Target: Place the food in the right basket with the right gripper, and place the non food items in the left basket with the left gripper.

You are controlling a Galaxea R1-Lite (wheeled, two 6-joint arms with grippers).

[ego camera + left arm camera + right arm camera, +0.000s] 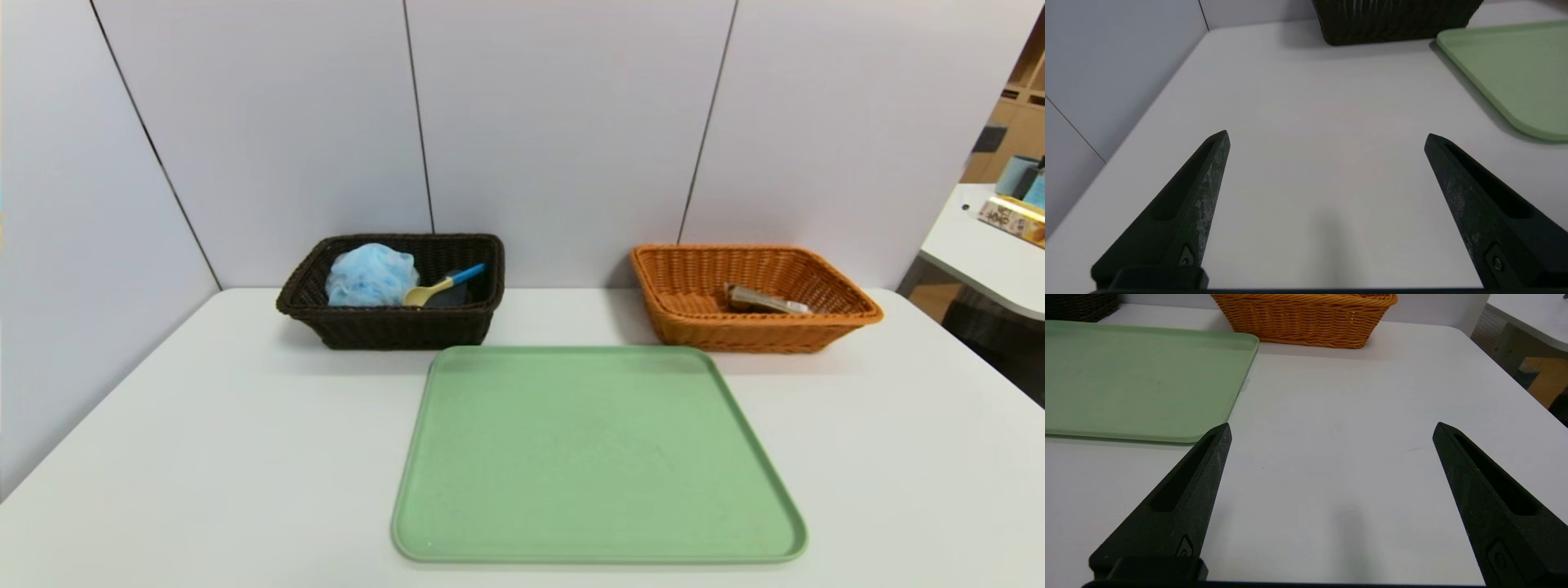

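- Your left hand [1327, 132] is parked over the table [1331, 102], near its left side, fingers spread wide with nothing between them.
- In the dark brown wicker basket [400, 331] you have the non-food items: the light-blue bath pouf [371, 275] on the left, the spoon [420, 295] beside it, and a dark cloth [449, 296] under the spoon. That side looks done.
- The spoon's long axis runs aslant, its yellow bowl toward the near left and its blue handle rising toward the far right.
- The green tray [596, 457] between your baskets is bare, so I judge that nothing is left to sort.
- In the orange wicker basket [759, 336] lies the wrapped snack packet [766, 300], your food item; its long axis slants from far left to near right, pale end rightward.
- Your right hand [1333, 424] is parked over the table's right side, fingers wide apart and holding nothing.
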